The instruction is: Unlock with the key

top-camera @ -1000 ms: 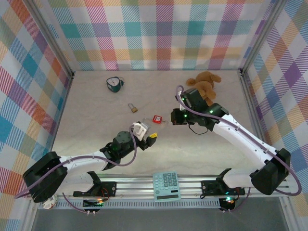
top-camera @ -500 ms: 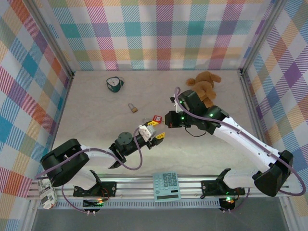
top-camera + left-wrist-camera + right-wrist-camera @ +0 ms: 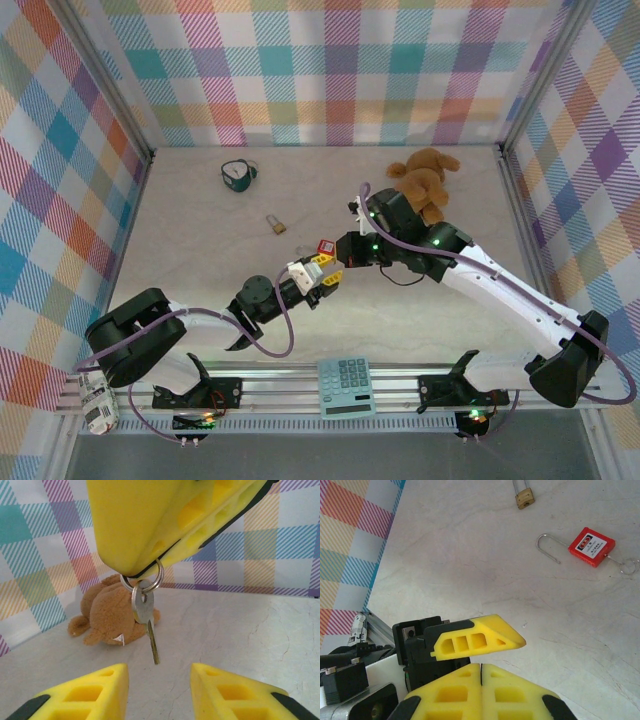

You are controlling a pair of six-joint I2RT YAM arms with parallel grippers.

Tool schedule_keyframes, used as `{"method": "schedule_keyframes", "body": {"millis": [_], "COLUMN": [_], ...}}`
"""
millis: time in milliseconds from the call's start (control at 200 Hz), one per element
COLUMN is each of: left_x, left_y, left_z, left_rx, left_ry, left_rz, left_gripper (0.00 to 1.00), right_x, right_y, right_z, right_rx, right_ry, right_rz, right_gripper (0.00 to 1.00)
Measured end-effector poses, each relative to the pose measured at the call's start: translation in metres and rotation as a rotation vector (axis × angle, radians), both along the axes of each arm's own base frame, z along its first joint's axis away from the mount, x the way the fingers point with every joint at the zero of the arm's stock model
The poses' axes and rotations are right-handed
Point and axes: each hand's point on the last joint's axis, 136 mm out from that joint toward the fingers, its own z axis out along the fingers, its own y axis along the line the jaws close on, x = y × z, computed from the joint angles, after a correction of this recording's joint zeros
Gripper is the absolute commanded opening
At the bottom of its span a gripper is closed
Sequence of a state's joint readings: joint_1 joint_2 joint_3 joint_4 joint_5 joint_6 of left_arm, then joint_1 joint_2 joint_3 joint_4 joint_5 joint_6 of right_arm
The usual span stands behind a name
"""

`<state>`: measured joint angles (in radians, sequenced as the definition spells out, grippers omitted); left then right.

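Observation:
The key (image 3: 144,611) hangs blade down from a metal ring (image 3: 150,581) that my right gripper (image 3: 142,570) is shut on. In the left wrist view my left gripper (image 3: 159,692) is open, one yellow finger (image 3: 85,695) on each side just below the blade's tip, not touching it. From above, the two grippers meet at mid-table, the left (image 3: 323,276) pointing up at the right (image 3: 341,260). The red padlock (image 3: 591,546) lies flat with its shackle swung open. A small brass padlock (image 3: 525,499) lies beyond it.
A brown teddy bear (image 3: 425,175) lies at the back right, behind the right arm. A teal object (image 3: 238,175) sits at the back left. A calculator (image 3: 346,388) rests on the rail at the near edge.
The right gripper has come left and nearer with the key. The left gripper has risen towards it, and its jaws have narrowed.

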<state>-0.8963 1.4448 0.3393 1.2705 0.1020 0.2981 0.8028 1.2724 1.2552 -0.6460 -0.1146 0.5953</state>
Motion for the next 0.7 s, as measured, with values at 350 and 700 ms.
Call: {"method": "schedule_keyframes", "body": {"millis": [350,700], "left_x": [0.001,0.0], "left_y": [0.001,0.003], "left_z": [0.0,0.011], "left_rx": [0.001,-0.024], "left_ry": [-0.005,-0.02], "left_rz": [0.01,0.009], "left_gripper": [0.25,0.29], "right_x": [-0.001,0.002], "right_y": [0.001,0.005], "right_z": [0.001,0.002], "right_rx": [0.003,0.016], "right_ry": [-0.002,-0.009], "right_rz": [0.004,0.003], "right_gripper": [0.05,0.05]}}
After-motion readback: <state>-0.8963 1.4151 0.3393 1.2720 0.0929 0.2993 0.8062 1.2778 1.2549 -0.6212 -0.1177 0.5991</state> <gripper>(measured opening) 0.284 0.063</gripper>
